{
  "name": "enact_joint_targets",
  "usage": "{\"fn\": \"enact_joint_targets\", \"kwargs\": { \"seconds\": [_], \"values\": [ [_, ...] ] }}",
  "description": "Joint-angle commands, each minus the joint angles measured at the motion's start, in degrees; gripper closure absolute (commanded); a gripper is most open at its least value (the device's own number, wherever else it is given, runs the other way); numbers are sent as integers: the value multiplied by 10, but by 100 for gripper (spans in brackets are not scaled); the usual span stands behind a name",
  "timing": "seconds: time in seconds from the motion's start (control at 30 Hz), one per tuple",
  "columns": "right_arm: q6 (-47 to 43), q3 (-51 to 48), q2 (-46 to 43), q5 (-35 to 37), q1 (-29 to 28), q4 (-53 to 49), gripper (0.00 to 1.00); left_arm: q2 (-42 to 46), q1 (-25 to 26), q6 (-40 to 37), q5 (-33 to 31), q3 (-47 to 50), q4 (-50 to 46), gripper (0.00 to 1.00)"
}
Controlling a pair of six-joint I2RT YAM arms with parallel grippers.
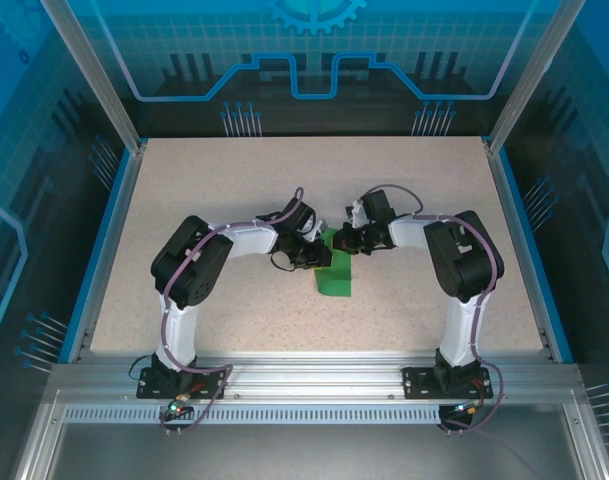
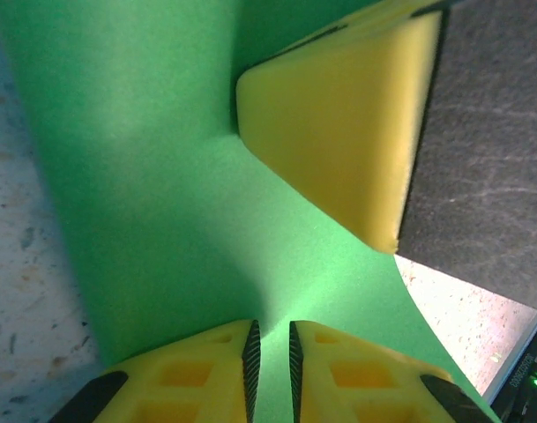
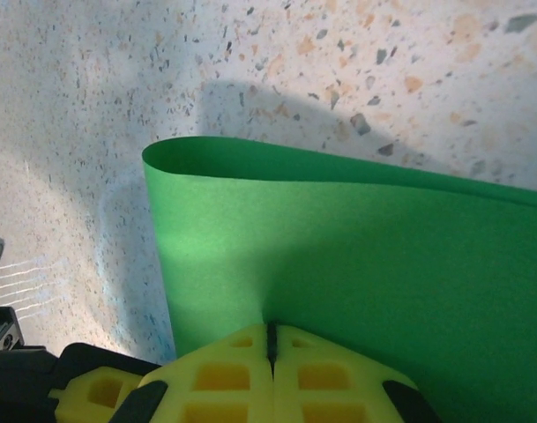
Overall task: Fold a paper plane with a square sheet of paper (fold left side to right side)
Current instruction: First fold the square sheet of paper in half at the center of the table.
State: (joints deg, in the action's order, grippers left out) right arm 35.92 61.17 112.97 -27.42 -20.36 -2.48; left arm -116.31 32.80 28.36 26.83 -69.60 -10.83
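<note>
While the thin green square paper sheet (image 1: 334,272) sits curled mid-fold at table (image 1: 234,200) centre between my shut right gripper (image 3: 271,339) and slit-narrow left gripper (image 2: 274,352) (grip unclear), next I must align edges and press flat.

A speckled table top (image 1: 234,200) lies at the centre of the top view. It is beige, and the right wrist view shows dark and orange flecks in it at close range. Blue edging (image 1: 102,250) runs along its 9 o'clock side, with a matching strip (image 1: 526,250) along the 3 o'clock side. At 6 o'clock an aluminium extrusion frame (image 1: 314,372) borders the table. Just below the frame is a slotted rail (image 1: 284,412), and below that a plain grey panel (image 1: 304,452). Aluminium uprights (image 1: 92,75) rise at 10 and 2 o'clock. Translucent blue walls (image 1: 44,150) printed with circuit-style lines enclose the cell. A gear emblem (image 1: 317,12) sits at 12 o'clock on the back wall.
</note>
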Motion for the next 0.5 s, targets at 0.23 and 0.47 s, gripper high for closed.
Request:
{"fn": "enact_joint_targets", "kwargs": {
  "seconds": [0.23, 0.47],
  "values": [
    [-1, 23, 39, 52, 2, -83, 100, 38, 21, -35, 15, 82, -41, 79],
    [-2, 29, 45, 55, 4, -95, 100, 80, 40, -74, 29, 120, -60, 78]
  ]
}}
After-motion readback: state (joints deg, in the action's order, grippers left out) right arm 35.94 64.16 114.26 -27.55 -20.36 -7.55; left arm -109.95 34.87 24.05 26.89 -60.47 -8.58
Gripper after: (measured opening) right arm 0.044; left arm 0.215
